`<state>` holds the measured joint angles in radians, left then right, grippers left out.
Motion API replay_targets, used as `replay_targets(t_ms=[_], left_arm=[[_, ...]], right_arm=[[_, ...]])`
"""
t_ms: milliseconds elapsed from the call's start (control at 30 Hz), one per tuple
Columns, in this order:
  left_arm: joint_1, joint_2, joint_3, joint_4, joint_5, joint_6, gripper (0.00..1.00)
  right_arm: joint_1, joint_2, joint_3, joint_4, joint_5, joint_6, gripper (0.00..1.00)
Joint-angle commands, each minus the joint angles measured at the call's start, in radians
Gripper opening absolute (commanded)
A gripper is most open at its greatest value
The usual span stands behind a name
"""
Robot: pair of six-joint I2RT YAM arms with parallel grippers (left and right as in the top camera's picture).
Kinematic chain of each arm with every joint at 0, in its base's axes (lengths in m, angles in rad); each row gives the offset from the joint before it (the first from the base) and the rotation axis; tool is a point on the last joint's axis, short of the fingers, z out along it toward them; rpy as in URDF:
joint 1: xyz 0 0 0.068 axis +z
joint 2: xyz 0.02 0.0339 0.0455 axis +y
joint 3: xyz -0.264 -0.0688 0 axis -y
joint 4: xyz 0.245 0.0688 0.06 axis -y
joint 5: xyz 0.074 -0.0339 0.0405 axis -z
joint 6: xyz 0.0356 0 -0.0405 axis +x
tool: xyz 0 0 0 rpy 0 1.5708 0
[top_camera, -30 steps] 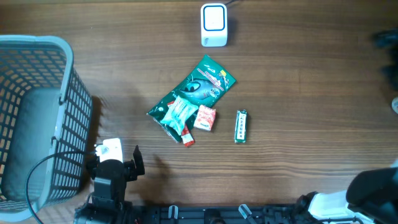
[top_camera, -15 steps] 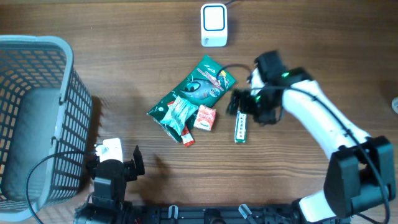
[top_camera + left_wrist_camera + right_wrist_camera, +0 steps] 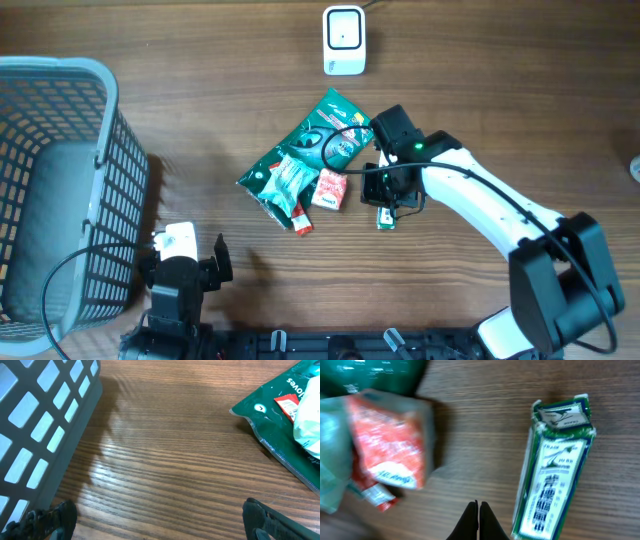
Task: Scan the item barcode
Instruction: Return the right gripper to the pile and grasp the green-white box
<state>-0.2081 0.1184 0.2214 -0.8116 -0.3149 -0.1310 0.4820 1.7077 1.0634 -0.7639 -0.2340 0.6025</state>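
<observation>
Wood table point(image 3: 520, 110) is bare over most of the right half and along the far edge on both sides of the white scanner point(image 3: 343, 40), which sits far-centre. Grey mesh basket point(image 3: 50, 190) fills the left side. Its right wall runs close to the left gripper point(image 3: 186, 260), which sits at the near edge with its jaws spread wide and nothing between them. Left wrist view has the basket wall on the left, a corner of the green pouch point(image 3: 285, 415) on the right, and bare wood between them.

Items cluster mid-table:
- The green pouch lies diagonally, with a pale crinkled wrapper point(image 3: 290, 178) on its lower end.
- The red packet point(image 3: 330, 190) touches the pouch's lower edge.
- The slim green box point(image 3: 555, 465) lies flat just right of the red packet, with a strip of bare wood between them. Its long axis runs roughly toward the scanner.

Right gripper point(image 3: 477, 510) is over that strip, fingers pinched tip to tip and holding nothing. In the right wrist view the closed tips sit just left of the box's long left edge, toward its near end. Contact with the box cannot be told. From overhead the right arm covers the far part of the box, so only the near end shows.

The box is well apart from the scanner, and the pouch's top corner lies roughly between them. Right of the box the right arm stretches over bare wood out to the table edge.
</observation>
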Motion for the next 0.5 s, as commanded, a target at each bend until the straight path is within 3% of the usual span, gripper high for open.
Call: replay_targets(t_ms=[0, 167, 267, 467], left_arm=[[0.005, -0.007, -0.012, -0.001, 0.008, 0.019, 1.0], [0.005, -0.007, -0.012, -0.001, 0.008, 0.019, 1.0], [0.005, -0.007, -0.012, -0.001, 0.008, 0.019, 1.0], [0.005, -0.007, -0.012, -0.001, 0.008, 0.019, 1.0]], right_arm=[[0.005, 0.061, -0.045, 0.014, 0.022, 0.03, 0.04], [0.006, 0.105, -0.074, -0.004, 0.055, 0.03, 0.04], [0.005, 0.105, -0.072, -0.07, 0.219, 0.116, 0.04], [0.005, 0.084, 0.019, -0.195, 0.291, 0.077, 0.05]])
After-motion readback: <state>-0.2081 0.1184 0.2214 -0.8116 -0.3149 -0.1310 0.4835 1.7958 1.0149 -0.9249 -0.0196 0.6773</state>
